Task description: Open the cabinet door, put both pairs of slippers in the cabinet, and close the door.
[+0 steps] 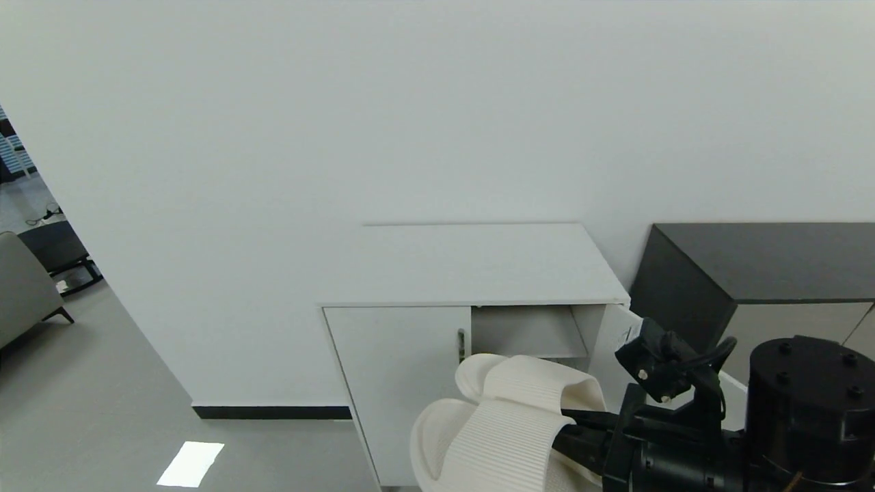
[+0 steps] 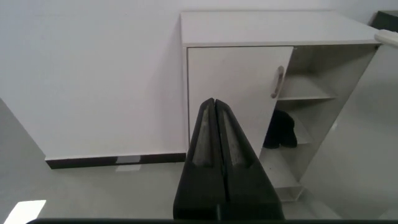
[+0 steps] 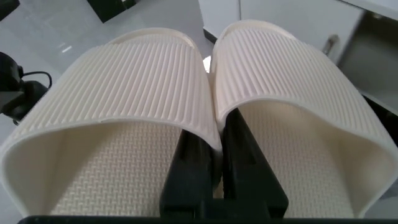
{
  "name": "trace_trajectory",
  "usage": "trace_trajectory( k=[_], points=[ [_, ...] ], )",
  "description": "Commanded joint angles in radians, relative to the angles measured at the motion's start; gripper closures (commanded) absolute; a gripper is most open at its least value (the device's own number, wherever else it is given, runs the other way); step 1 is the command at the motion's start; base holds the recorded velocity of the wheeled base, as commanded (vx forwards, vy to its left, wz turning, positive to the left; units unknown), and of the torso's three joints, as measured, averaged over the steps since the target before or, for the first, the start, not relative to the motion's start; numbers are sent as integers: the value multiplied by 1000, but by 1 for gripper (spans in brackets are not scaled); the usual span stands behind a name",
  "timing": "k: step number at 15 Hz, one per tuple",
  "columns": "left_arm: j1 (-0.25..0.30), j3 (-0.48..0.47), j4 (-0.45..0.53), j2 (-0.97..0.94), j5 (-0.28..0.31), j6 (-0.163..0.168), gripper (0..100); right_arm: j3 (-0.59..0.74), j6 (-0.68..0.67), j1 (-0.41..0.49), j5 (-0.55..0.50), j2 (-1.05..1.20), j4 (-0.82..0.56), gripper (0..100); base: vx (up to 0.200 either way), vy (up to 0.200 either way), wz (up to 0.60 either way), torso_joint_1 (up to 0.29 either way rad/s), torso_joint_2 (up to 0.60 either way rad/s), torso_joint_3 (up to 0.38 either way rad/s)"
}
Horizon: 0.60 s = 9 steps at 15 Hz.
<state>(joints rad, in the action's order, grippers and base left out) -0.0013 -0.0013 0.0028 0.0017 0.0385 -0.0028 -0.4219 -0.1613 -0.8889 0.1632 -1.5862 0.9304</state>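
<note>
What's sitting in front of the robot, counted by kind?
Cream slippers, held by the right gripper: 2
Dark slippers inside the white cabinet, seemingly: 2
White cabinet: 1
Black cabinet: 1
Total: 6

Right arm (image 1: 683,447) lies low at the near right, pointing left; right gripper (image 3: 216,163) clamps the slippers (image 3: 143,81) together; left gripper (image 2: 215,112) has fingers pressed together.

Cream slippers (image 1: 509,417) — partly off-frame below
</note>
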Motion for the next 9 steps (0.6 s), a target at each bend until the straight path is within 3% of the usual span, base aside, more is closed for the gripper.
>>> trace_trajectory(
  k=[1, 4, 9],
  points=[
    [0, 1, 0, 0, 0, 0, 100, 3, 0, -1, 1, -3, 1, 100, 0, -200, 0, -2, 7, 2],
    [0, 0, -1, 0, 0, -3, 100, 8, 0, -1, 2, -3, 16, 100, 0, -200, 0, 7, 1, 5],
    [0, 1, -1, 0, 0, -3, 100, 18, 0, -1, 2, -5, 30, 100, 0, 0, 0, 0, 0, 0]
  ],
)
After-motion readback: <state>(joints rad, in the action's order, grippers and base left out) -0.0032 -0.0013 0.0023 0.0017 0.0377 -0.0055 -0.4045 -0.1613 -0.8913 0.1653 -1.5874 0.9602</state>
